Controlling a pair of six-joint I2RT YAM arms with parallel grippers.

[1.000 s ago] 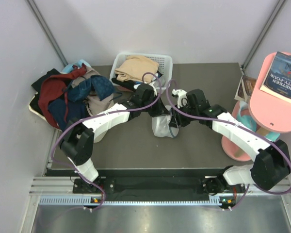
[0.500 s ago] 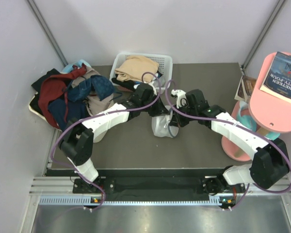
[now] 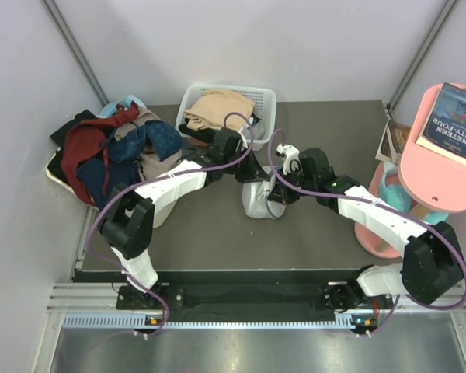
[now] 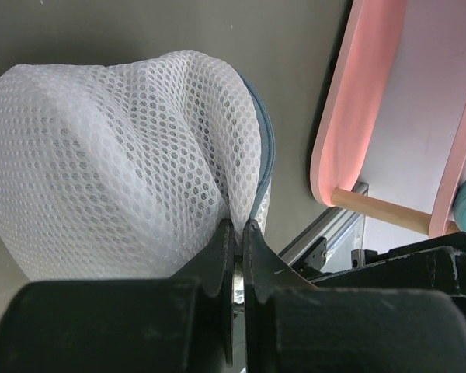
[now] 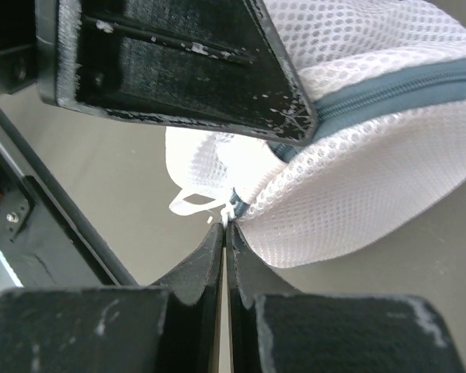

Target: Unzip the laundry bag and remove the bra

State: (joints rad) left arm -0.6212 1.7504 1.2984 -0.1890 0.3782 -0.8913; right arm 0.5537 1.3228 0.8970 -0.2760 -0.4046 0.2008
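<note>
The laundry bag (image 3: 258, 202), a whitish mesh pouch with a grey-blue zipper (image 5: 388, 89), sits mid-table between both arms. My left gripper (image 3: 254, 180) is shut on a fold of mesh beside the zipper rim (image 4: 234, 225). My right gripper (image 3: 275, 194) is shut on the small white zipper pull (image 5: 231, 214) at the bag's end (image 5: 373, 171). The stretch of zipper that shows looks closed. The left gripper's dark finger (image 5: 179, 62) crosses the top of the right wrist view. The bra is hidden inside the mesh (image 4: 116, 155).
A white slotted basket (image 3: 260, 97) with a tan garment (image 3: 217, 107) stands behind the bag. A heap of red and blue clothes (image 3: 109, 148) lies at the far left. A pink side table (image 3: 443, 155) with a book (image 3: 458, 120) stands at the right edge.
The left arm has drawn slightly back and left, and the right wrist has shifted a little towards the bag. The bag has hardly moved between them.
</note>
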